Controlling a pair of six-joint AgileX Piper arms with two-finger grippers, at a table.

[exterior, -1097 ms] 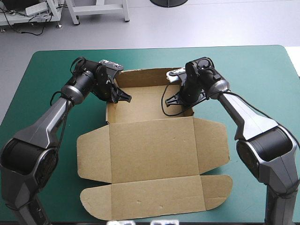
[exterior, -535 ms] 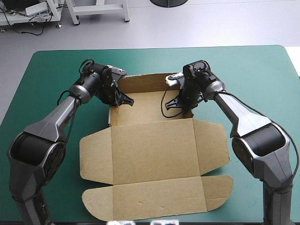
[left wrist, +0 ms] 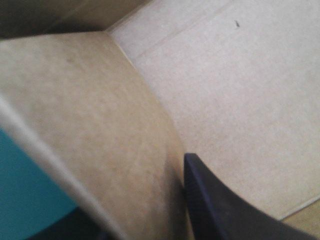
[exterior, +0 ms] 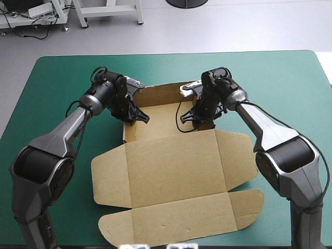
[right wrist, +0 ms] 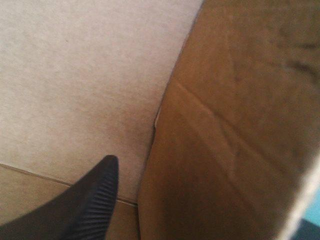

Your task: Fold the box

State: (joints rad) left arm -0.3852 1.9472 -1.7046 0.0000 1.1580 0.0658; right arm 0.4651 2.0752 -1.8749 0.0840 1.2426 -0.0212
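Both grippers have drawn a little closer together since the earlier view, and the box (exterior: 176, 171) has slid toward 3 o'clock, its lid (exterior: 174, 168) skewing slightly on the teal-green cover (exterior: 290, 83). You now have the box's long axis running roughly 12 to 6, with the tray at 12 and the lid flat at 6. The tray sits directly between the grippers. The left gripper (exterior: 141, 117) is open astride the left wall (left wrist: 90, 130) at the tray's 9 o'clock, one finger (left wrist: 220, 210) inside. The right gripper (exterior: 189, 118) straddles the right wall (right wrist: 225, 150) at 3 o'clock in the same way. Neither is nearer; each has its own wall. Both forearms reach toward 12, wrists bent down and inward.
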